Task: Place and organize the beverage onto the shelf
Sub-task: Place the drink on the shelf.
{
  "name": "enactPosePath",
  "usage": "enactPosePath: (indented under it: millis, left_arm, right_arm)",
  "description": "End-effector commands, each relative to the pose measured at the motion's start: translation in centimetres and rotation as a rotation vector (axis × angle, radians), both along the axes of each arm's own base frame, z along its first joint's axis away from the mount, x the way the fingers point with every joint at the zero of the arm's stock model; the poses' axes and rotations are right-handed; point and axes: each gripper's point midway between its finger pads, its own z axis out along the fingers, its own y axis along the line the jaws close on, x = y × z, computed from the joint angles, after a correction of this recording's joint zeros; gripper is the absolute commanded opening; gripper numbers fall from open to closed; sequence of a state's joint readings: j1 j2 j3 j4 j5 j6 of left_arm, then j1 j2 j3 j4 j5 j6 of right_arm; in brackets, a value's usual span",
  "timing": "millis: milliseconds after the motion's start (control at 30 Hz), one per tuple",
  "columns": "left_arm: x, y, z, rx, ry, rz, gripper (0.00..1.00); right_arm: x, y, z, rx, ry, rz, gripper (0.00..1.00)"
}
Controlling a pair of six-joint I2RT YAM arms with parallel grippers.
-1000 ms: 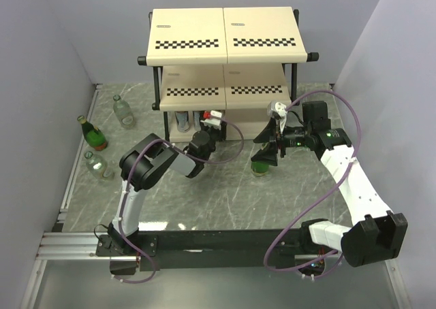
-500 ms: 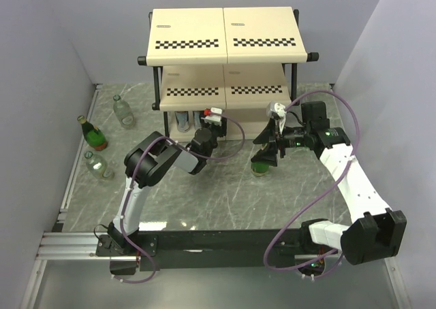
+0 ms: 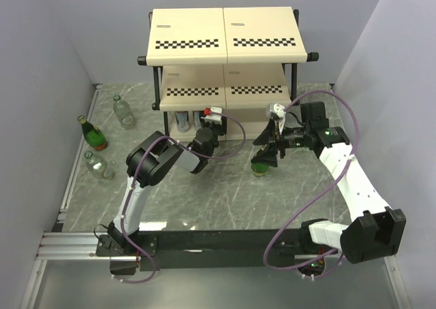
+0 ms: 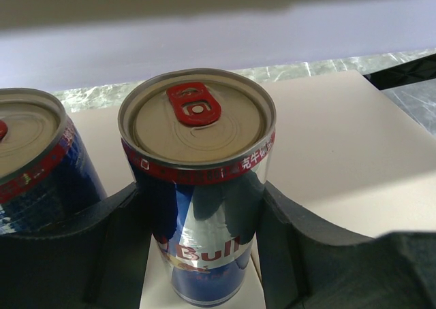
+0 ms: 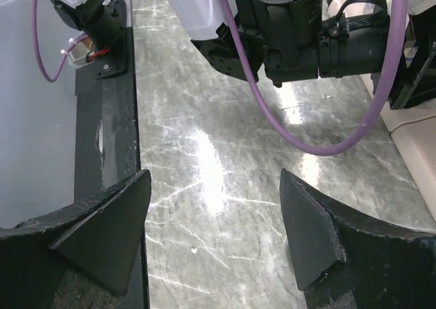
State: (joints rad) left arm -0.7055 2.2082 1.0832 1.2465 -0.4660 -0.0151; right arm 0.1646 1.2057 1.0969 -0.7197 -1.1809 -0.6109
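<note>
Shelf (image 3: 225, 33), the three-tier rack of cream boards with checkered front strips, stands at the back of the bench (image 3: 204, 200). Its lowest board is where the drinks are gathering, probably because the arms can reach that tier without lifting high. In front of the shelf's right half, the right hand (image 5: 213, 186) hangs spread and empty near an upright green bottle (image 3: 261, 165), seemingly waiting its turn. Three more bottles (image 3: 92, 133) wait on the bench well off to the shelf's left. Under the shelf's left half, the left hand (image 4: 201, 214) pinches a Red Bull can (image 4: 197, 118) by its sides, low on the body. That grip keeps the can upright so its base can sit flat on the bottom board; whether it already rests there I cannot tell. It stands just beside a second can (image 4: 27, 152), which suggests a row is being formed. The held can is blue and silver, with a red band of white characters under the rim, a dull metal lid and a red pull tab, unopened.
</note>
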Motion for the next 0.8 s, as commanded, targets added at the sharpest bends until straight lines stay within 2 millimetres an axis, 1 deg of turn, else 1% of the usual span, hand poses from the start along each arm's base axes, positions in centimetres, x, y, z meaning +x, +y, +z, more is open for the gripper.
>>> enactPosePath:
  millis: [0,33,100,133,200,233,300,333,433,667,767]
  left_arm:
    - [-2.3,2.9,14.6,-0.451,-0.471,0.026,0.32]
    - [-2.3,2.9,14.4,-0.451,-0.467,0.028,0.39]
    - [-2.5,3.0,14.3,-0.453,-0.462,0.030,0.46]
    - [-2.5,3.0,14.3,-0.455,-0.460,0.029,0.53]
    - [-2.7,3.0,14.1,-0.454,-0.454,0.032,0.60]
    - [-2.8,3.1,14.2,-0.457,-0.454,0.033,0.65]
    - [-2.9,3.2,14.2,-0.453,-0.452,0.038,0.71]
    - [-3.0,3.1,14.2,-0.452,-0.450,0.037,0.76]
    - [-3.2,3.0,14.3,-0.450,-0.450,0.036,0.82]
    - [-4.1,2.6,15.0,-0.445,-0.456,0.024,0.87]
    - [-4.7,2.3,15.4,-0.406,-0.467,0.023,0.90]
  right_arm:
    - [0.3,0.1,1.9,0.027,-0.056,0.020,0.82]
    - [0.4,0.1,1.9,0.026,-0.056,0.018,0.82]
    - [0.4,0.1,1.9,0.026,-0.055,0.018,0.82]
    - [0.4,0.1,1.8,0.025,-0.053,0.019,0.82]
    - [0.4,0.1,1.8,0.025,-0.054,0.019,0.82]
    - [0.4,0.1,1.8,0.025,-0.053,0.018,0.82]
    - [0.4,0.2,1.8,0.024,-0.054,0.022,0.82]
    - [0.4,0.1,1.8,0.024,-0.053,0.021,0.82]
    - [0.4,0.1,1.9,0.025,-0.055,0.023,0.82]
    - [0.3,0.1,1.8,0.023,-0.056,0.022,0.82]
    - [0.4,0.1,1.8,0.022,-0.055,0.023,0.82]
